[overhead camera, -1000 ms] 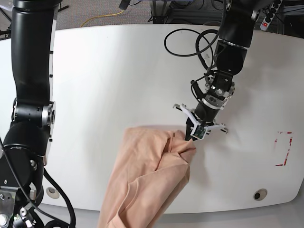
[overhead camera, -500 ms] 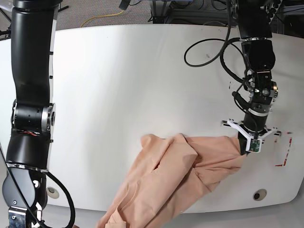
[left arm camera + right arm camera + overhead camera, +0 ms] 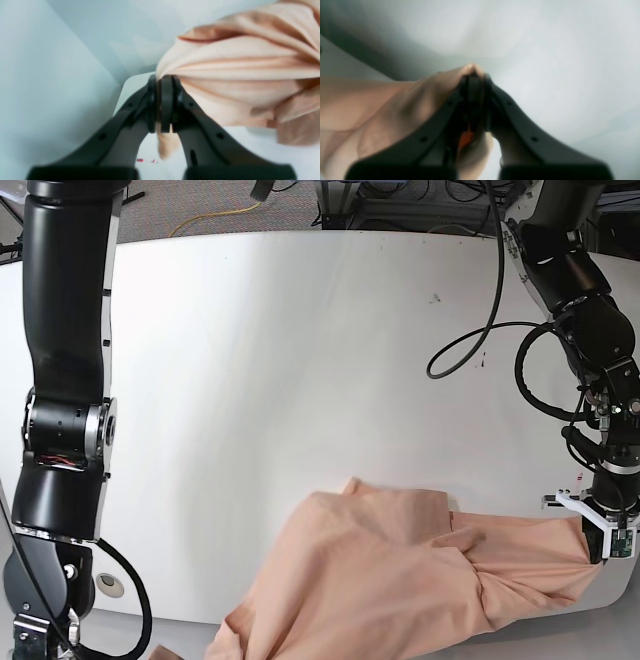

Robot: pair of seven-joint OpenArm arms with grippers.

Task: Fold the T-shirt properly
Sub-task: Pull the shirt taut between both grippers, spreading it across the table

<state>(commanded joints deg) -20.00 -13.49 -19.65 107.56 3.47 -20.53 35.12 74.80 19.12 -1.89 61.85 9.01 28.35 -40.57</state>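
Base view: left gripper (image 3: 603,557) clamped on peach T-shirt (image 3: 400,580) near white table's (image 3: 280,360) edge; right gripper (image 3: 475,77) pinching shirt fabric too.

White worktop (image 3: 280,380), rounded edge, evenly lit. Grey carpet floor (image 3: 190,205) lay beyond, with a yellow cable (image 3: 215,220). Small black hole (image 3: 107,584) sat near the front edge.

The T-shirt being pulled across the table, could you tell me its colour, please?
The T-shirt is plain peach-pink, clearest in the base view.

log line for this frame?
phase: spreading | left gripper: shut on T-shirt edge | right gripper: shut on T-shirt | shirt: bunched, unfolded
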